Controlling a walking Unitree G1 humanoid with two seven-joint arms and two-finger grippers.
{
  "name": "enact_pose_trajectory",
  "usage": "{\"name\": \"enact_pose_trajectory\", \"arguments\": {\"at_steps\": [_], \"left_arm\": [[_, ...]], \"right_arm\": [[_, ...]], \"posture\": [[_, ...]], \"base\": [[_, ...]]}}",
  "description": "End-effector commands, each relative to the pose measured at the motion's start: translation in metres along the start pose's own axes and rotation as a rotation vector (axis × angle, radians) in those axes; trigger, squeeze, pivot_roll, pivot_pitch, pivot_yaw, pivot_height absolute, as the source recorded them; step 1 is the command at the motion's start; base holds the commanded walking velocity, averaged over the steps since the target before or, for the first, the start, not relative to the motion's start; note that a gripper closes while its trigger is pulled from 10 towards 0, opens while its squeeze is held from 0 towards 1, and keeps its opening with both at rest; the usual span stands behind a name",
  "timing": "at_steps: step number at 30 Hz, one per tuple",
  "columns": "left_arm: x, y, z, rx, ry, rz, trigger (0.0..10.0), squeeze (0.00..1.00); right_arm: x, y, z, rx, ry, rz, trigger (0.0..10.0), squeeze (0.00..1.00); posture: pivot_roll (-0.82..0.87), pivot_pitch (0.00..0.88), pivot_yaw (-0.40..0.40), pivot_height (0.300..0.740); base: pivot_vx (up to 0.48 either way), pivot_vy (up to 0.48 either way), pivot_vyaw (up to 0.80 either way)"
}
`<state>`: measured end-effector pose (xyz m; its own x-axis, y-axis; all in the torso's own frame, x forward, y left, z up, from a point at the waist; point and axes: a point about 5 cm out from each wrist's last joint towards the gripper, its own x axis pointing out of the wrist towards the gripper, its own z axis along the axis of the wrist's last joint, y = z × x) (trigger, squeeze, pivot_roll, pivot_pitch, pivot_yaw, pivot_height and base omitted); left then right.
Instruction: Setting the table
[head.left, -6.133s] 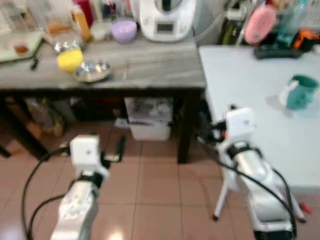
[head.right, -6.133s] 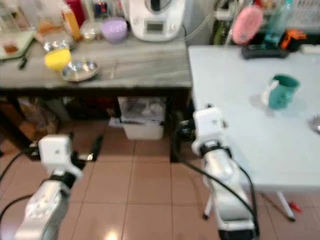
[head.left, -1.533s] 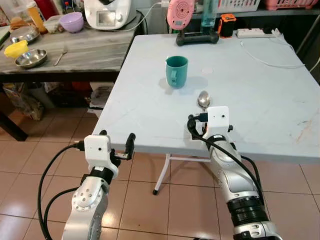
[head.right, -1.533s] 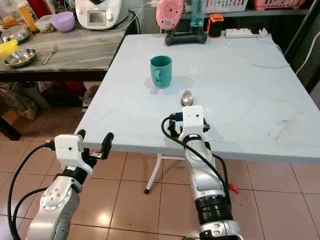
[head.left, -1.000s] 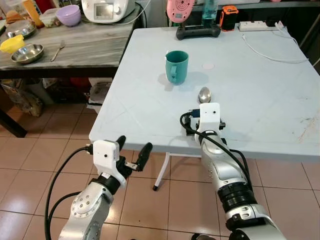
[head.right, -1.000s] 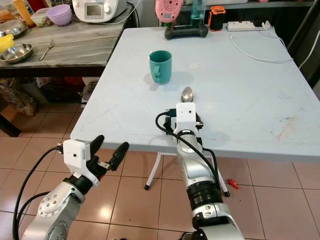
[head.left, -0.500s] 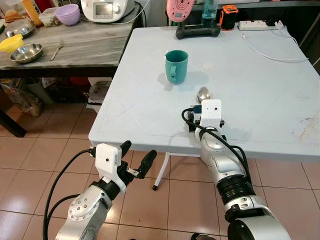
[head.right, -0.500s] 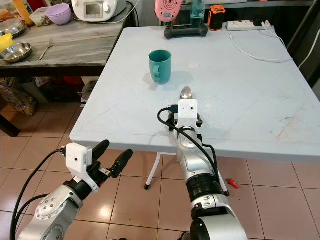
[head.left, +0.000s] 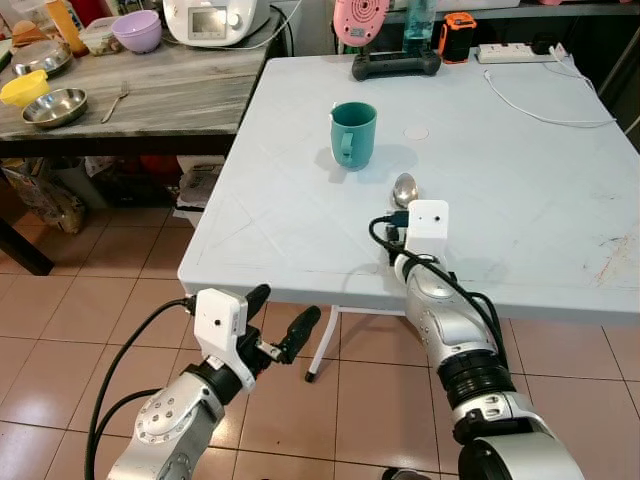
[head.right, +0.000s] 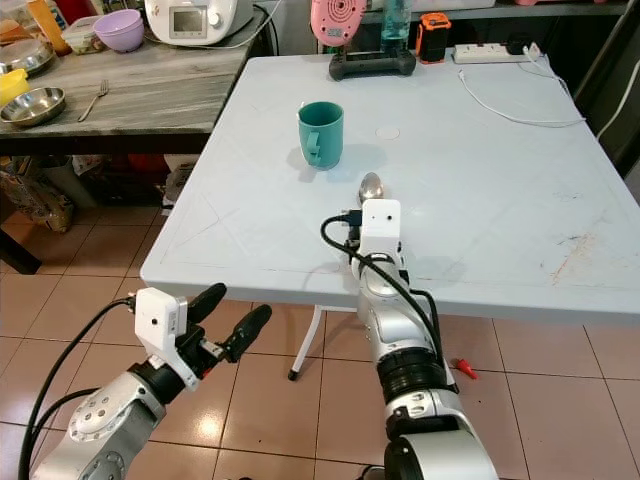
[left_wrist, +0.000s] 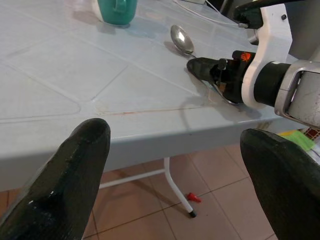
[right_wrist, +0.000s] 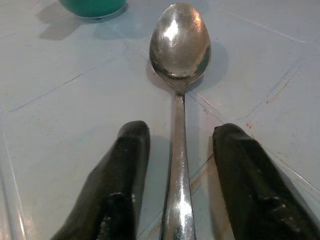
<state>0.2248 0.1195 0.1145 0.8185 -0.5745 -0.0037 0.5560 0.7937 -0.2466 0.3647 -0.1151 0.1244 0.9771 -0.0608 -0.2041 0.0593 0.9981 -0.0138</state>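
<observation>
bare tabletop on either side of the right gripper (right_wrist: 181, 165), fingers parted with the spoon (right_wrist: 179, 75) lying in the gap. just ahead and to the left, the teal mug (head.left: 352, 133) blocks. off to the right, wide open table (head.left: 540, 200).

1. A spoon (right_wrist: 178, 90) is lying on the tabletop (head.left: 520, 190), its bowl pointing toward the mug (head.left: 353, 133) standing just behind and to its left.
2. The right claw (right_wrist: 179, 175) is resting on the tabletop, its fingers (right_wrist: 125, 170) straddling the spoon's handle.
3. The left claw (head.left: 278, 320) is hanging just past the tabletop's near edge, over the floor (head.left: 80, 330).
4. A second tabletop (head.left: 150, 95) is standing to the left.
</observation>
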Motion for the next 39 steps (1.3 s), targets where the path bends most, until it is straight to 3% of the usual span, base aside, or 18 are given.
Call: {"name": "enact_pose_trajectory", "arguments": {"at_steps": [1,25,32,38,39], "left_arm": [[-0.004,-0.001,0.002,0.003,0.004,-0.02,10.0,0.0],[-0.008,0.001,-0.001,0.03,0.038,-0.029,10.0,0.0],[-0.004,0.007,0.003,0.07,0.016,0.005,10.0,0.0],[-0.002,0.022,0.012,0.136,-0.034,0.129,10.0,0.0],[-0.002,0.029,0.014,0.168,-0.041,0.194,10.0,0.0]], "right_arm": [[-0.006,-0.004,-0.035,0.005,0.156,-0.011,0.0,0.0],[-0.009,-0.004,-0.041,0.014,0.179,-0.006,0.0,0.0],[-0.01,-0.011,-0.032,-0.032,0.093,-0.007,0.0,0.0],[-0.014,-0.012,-0.019,-0.085,-0.022,0.032,0.0,0.0],[-0.017,-0.014,-0.012,-0.115,-0.083,0.037,0.0,0.0]], "posture": [[-0.06,0.161,0.091,0.74],[-0.06,0.152,0.093,0.74],[-0.06,0.124,0.093,0.74],[-0.06,0.107,0.09,0.74],[-0.06,0.101,0.091,0.74]], "base": [[0.0,0.0,0.0],[0.0,0.0,0.0],[0.0,0.0,0.0],[0.0,0.0,0.0],[0.0,0.0,0.0]]}}
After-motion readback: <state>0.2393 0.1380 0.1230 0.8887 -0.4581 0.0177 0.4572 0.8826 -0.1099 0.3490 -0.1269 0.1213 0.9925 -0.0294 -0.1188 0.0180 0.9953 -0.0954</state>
